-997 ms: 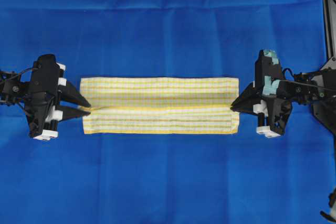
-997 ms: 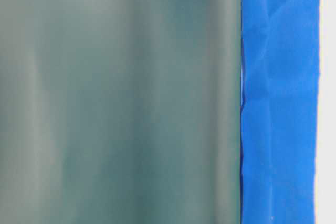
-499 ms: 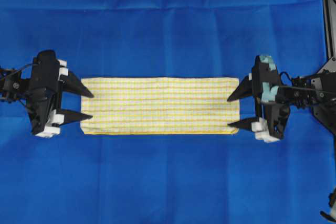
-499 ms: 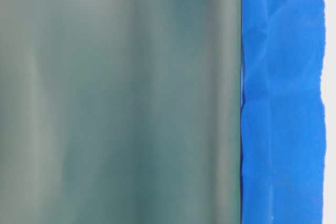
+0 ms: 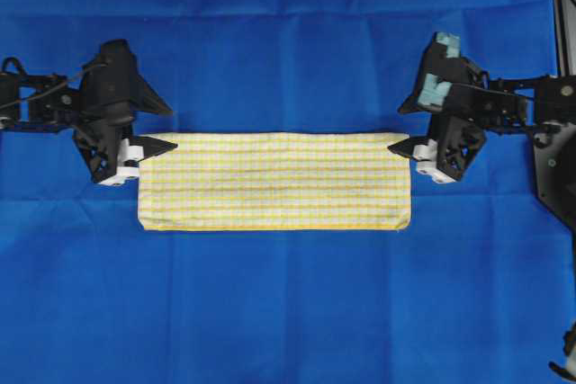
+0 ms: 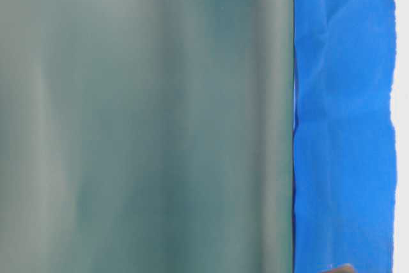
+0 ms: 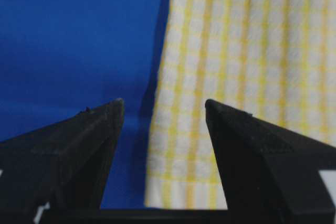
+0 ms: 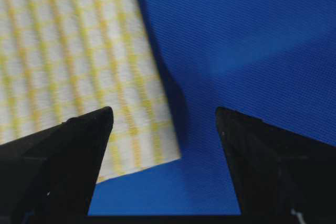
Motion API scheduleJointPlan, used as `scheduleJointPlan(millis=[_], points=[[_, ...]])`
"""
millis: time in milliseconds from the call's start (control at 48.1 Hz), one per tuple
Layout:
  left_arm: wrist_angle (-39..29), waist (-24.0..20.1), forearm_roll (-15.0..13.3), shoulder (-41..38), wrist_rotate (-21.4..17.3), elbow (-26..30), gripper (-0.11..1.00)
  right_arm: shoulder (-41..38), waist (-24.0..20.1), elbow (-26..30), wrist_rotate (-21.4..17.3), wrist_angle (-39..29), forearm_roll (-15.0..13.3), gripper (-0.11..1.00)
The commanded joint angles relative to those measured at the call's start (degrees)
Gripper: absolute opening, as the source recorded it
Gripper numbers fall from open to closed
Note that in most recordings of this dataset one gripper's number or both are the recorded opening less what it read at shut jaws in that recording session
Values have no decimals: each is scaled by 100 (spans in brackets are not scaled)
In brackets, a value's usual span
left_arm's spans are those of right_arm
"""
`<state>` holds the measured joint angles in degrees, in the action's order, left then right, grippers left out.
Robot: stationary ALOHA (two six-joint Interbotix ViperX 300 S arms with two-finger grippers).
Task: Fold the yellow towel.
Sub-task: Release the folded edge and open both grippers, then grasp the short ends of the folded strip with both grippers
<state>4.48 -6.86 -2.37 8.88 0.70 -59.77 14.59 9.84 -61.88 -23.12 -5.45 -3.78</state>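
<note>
Both grippers, left gripper (image 5: 164,128) and right gripper (image 5: 399,125), have swung from the yellow towel's (image 5: 274,181) short ends to its far corners, jaws spread and empty, probably preparing another fold of the flat strip on the blue cloth (image 5: 288,303), which calls for pinching those corners.

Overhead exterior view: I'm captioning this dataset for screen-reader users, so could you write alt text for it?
A yellow towel, folded into a long strip, lies flat on a blue cloth. The left gripper and right gripper sit open at the strip's two upper corners, holding nothing.
</note>
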Motion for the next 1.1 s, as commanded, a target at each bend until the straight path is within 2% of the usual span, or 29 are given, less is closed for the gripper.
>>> scheduleJointPlan(millis=[0,208,582,623,686,769,852,914,1080], points=[[9,-62,-9,-105,-62,97,57,-211,62,176,0,0,-26,78],[-18,-62,-9,-360,-9,9,56,-624,44,264,-26,0,-9,77],[-211,0,-9,-519,35,53,55,-659,-35,237,-70,-88,18,68],[-308,9,-9,-519,44,53,54,-659,-35,229,-70,-88,18,62],[-510,9,-9,-519,44,79,47,-659,-53,237,-44,-88,18,49],[-835,9,-9,-536,-18,167,28,-650,-123,246,-9,-62,9,22],[-1028,9,-9,-527,-26,246,9,-650,-141,246,9,-53,9,4],[-1125,18,-9,-510,-26,325,2,-624,-141,246,9,-53,9,3],[-1433,18,-9,-360,-26,545,2,-352,-141,255,0,-97,9,3]])
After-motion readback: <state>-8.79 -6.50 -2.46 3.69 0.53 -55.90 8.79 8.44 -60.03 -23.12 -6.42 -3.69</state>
